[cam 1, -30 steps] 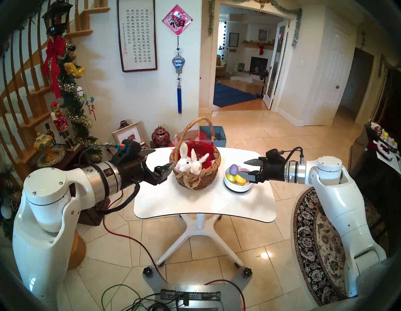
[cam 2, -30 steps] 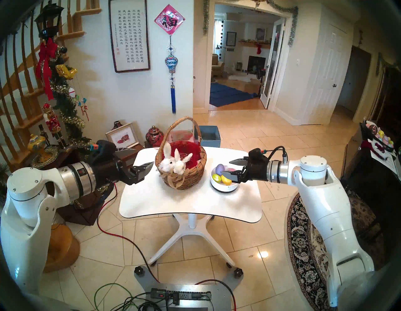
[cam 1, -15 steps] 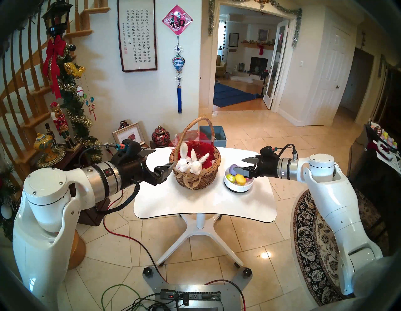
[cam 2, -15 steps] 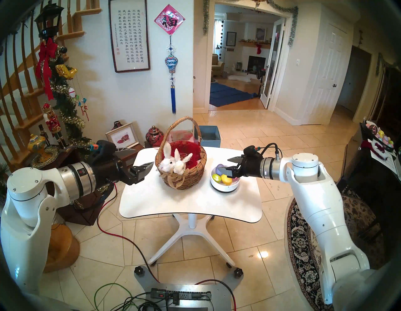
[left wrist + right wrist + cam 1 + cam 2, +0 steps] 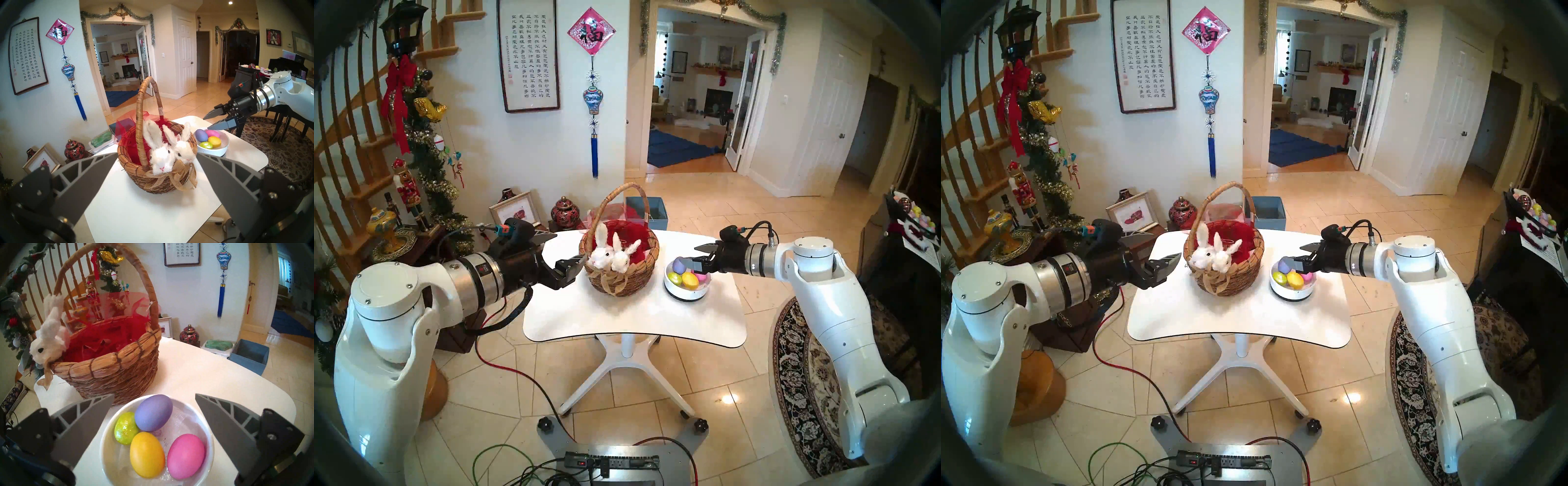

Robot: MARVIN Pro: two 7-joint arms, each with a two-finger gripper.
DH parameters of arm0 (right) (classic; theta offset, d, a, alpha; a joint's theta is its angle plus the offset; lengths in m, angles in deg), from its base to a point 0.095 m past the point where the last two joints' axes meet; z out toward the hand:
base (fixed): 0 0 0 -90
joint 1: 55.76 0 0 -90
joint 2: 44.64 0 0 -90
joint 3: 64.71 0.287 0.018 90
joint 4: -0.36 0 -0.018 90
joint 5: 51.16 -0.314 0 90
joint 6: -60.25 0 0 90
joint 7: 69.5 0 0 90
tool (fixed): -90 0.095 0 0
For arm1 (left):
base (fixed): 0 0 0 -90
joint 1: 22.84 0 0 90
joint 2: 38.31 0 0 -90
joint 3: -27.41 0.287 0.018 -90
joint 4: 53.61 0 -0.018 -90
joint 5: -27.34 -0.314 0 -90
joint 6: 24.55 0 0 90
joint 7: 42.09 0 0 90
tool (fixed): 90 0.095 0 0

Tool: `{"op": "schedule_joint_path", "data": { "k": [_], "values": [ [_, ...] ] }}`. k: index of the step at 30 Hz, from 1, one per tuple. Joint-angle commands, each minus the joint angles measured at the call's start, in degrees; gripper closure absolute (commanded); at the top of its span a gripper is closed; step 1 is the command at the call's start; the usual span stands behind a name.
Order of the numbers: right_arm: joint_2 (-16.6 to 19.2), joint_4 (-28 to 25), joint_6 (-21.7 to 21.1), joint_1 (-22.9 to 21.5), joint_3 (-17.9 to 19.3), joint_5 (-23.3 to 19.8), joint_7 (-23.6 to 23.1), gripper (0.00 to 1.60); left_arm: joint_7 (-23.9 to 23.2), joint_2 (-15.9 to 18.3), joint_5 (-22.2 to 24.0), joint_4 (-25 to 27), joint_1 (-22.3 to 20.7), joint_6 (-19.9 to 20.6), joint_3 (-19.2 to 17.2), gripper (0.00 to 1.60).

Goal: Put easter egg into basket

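Right gripper (image 5: 153,400) fingers wide, empty, poised over white bowl (image 5: 209,456) of eggs (image 5: 147,454). Left gripper (image 5: 155,158) fingers wide, empty, beside wicker basket (image 5: 136,171).

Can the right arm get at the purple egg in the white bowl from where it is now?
Probably yes. The right gripper is open above the bowl, and the purple egg lies on top, uncovered, between its fingers' lines. The green egg and yellow egg crowd it closely.

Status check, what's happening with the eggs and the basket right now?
Right gripper jaws open, over the white bowl, holding nothing. Left gripper jaws open, empty, facing the basket. Four eggs still in the bowl, none in the basket. Path looks clear.
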Motion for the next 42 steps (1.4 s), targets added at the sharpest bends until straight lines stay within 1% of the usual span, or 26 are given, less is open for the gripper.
{"op": "schedule_joint_path", "data": {
  "k": [1, 13, 29, 42],
  "values": [
    [0.4, -0.3, 0.0, -0.9, -0.4, 0.3, -0.6, 0.0, 0.0, 0.1, 0.0, 0.2, -0.5, 0.0, -0.1, 0.0],
    [0.3, -0.5, -1.4, -1.0, -1.3, 1.3, -1.2, 0.0, -0.2, 0.0, -0.2, 0.2, -0.5, 0.1, -0.2, 0.0],
    [-0.8, 0.8, -1.6, -2.3, -2.5, 2.9, -1.5, 0.0, -0.4, -0.2, -0.4, 0.2, -0.6, 0.1, -0.2, 0.0],
    [-1.7, 1.0, -1.6, -2.8, -2.7, 4.7, -0.6, 0.0, -0.6, -0.4, -0.6, 0.2, -0.6, 0.2, -0.2, 0.0]
  ]
}}
